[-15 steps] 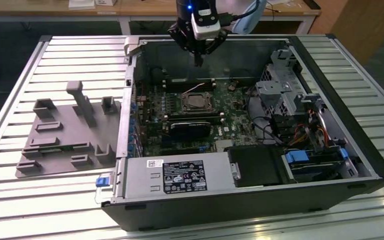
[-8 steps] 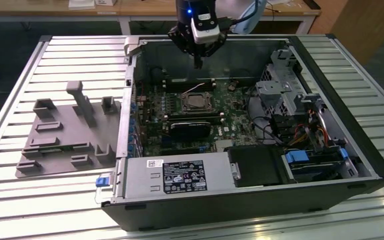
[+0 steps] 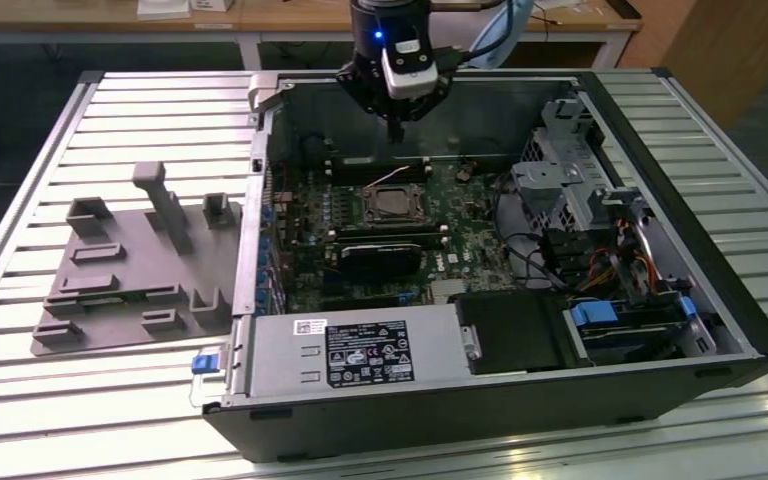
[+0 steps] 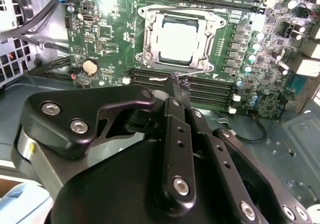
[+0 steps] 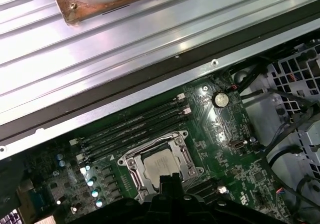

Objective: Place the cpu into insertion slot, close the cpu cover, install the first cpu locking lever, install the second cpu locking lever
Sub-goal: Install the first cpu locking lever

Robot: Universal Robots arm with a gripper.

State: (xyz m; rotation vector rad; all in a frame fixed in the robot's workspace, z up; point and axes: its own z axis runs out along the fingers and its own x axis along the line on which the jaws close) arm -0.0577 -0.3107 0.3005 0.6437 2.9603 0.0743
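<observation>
Cpu: the cpu [image 4: 176, 41] is lying flat in the insertion slot [image 4: 141, 58], its pale metal top facing up and showing through the window.
Cpu cover: the cpu cover [image 4: 151, 34] is lying down flat around the chip, framing it on all four sides.
Insertion slot: it is sitting in the green circuit board [image 4: 100, 34], just beside a bank of long black memory slots [image 4: 205, 87].
Hand: the hand [image 4: 176, 82] is hanging above the board, its fingers pressing together at the tips and carrying nothing.
Cpu relative to hand: in the second wrist view the fingertips are lining up over the memory slots just beside the socket rim, apart from the cpu and not touching it. In the exterior view the hand [image 3: 395, 128] is hovering well above the board, with the cpu [image 3: 391, 206] lying below it and nearer the camera.
Board surroundings: a round coin cell [image 4: 90, 66] is sitting on the board, off to one side of the socket.
Enclosure: the board is lying inside an open computer case [image 3: 518, 425], with a grey power supply [image 3: 357, 355] occupying the near side.
Table: the case is resting on a slatted metal table [image 3: 157, 110]; a grey moulded fixture [image 3: 131, 270] is standing at the exterior view's left, apart from the case.
</observation>
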